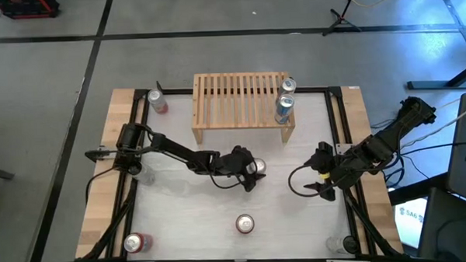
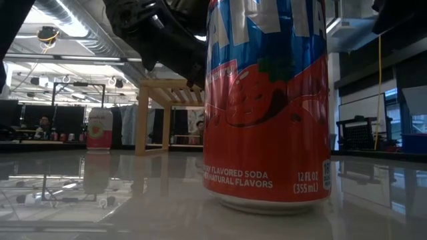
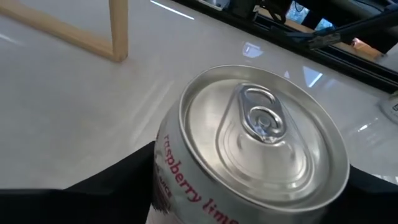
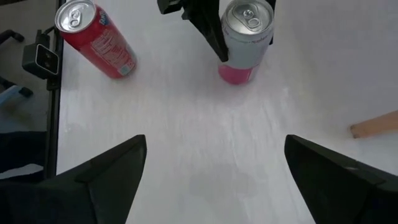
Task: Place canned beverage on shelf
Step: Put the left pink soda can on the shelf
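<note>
A white-and-pink raspberry-lime can [image 1: 256, 167] with a silver top [image 3: 264, 134] stands upright on the white table, in front of the shelf. My left gripper [image 1: 251, 171] is shut on it, and its dark fingers [image 3: 115, 186] show on either side of the can. The shelf [image 1: 232, 100], a low light-wood slatted rack, stands at the far middle. Two blue-and-silver cans [image 1: 285, 98] stand at its right end. My right gripper [image 1: 322, 184] hangs open above the table's right side, with nothing between its fingers [image 4: 112, 168]. My left gripper has the can's side wall [image 3: 163, 177] between its two fingers, just under the rim, one finger on each opposite side. The fingers come from the table's left, slanting down. The can stands upright with its base on the table [image 4: 236, 74].
A red soda can [image 1: 245, 222] stands near the front middle and fills the low view [image 2: 267, 100]. Another red can [image 1: 134, 243] stands at the front left. A pink can [image 1: 158, 101] stands left of the shelf. Black frame rails run along the table's edges.
</note>
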Available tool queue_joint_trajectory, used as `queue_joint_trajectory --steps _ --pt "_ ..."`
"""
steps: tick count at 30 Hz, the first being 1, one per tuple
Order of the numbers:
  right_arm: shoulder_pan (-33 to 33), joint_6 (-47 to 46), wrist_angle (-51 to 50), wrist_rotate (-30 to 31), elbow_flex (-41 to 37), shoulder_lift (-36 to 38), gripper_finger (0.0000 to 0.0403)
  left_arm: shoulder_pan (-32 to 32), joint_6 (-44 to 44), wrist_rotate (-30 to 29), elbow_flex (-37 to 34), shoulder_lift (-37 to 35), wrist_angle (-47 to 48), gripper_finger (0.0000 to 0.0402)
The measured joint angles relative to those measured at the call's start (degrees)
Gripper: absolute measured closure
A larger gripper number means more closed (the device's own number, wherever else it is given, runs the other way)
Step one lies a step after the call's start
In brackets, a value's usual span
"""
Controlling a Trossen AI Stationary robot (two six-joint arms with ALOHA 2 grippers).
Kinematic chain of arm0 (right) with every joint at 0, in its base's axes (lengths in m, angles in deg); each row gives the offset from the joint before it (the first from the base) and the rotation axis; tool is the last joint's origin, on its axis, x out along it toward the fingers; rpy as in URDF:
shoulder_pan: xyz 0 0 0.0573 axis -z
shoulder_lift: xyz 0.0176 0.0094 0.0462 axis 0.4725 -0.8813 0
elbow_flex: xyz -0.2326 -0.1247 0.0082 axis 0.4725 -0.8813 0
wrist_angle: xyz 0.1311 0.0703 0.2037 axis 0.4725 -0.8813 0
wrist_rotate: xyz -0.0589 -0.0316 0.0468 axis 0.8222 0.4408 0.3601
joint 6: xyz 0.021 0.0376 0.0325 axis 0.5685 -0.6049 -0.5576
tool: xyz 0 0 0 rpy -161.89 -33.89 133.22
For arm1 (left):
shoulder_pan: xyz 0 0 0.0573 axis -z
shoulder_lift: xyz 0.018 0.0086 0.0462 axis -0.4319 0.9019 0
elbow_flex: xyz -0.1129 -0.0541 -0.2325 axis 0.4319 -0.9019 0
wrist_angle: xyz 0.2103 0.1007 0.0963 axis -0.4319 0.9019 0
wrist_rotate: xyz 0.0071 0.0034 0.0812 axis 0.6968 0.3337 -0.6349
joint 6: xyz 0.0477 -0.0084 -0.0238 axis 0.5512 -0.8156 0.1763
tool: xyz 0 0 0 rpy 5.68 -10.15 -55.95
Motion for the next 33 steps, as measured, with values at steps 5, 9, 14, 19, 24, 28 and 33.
queue_joint_trajectory --steps 5,9,14,19,24,28,33 --pt "0.0 0.0 -0.1 0.3 0.0 0.0 0.0033 0.0 -4.1 0.0 0.0 -0.6 0.3 0.0110" --pt "0.0 0.1 -0.2 -0.2 0.0 0.0 0.0033 1.0 -6.1 0.6 0.2 -3.6 2.2 0.0110" --pt "0.0 1.5 0.4 -0.8 0.0 0.0 0.0033 3.2 -6.8 -1.8 3.5 -10.4 8.2 0.0108" --pt "0.0 3.1 0.5 -1.8 0.0 0.0 0.0033 4.7 -6.2 -4.6 9.5 -15.6 18.5 0.0106" --pt "0.1 5.9 -1.1 -0.4 0.0 0.0 0.0033 3.2 -1.5 -8.0 21.6 -19.2 33.5 0.0104" --pt "0.1 5.4 -1.2 4.2 0.0 0.4 0.0033 -1.3 3.4 -5.1 29.8 -18.8 43.6 0.0104" --pt "0.1 4.1 -1.4 9.3 0.0 1.6 0.0033 -10.3 8.0 2.5 31.6 -19.0 44.1 0.0103"
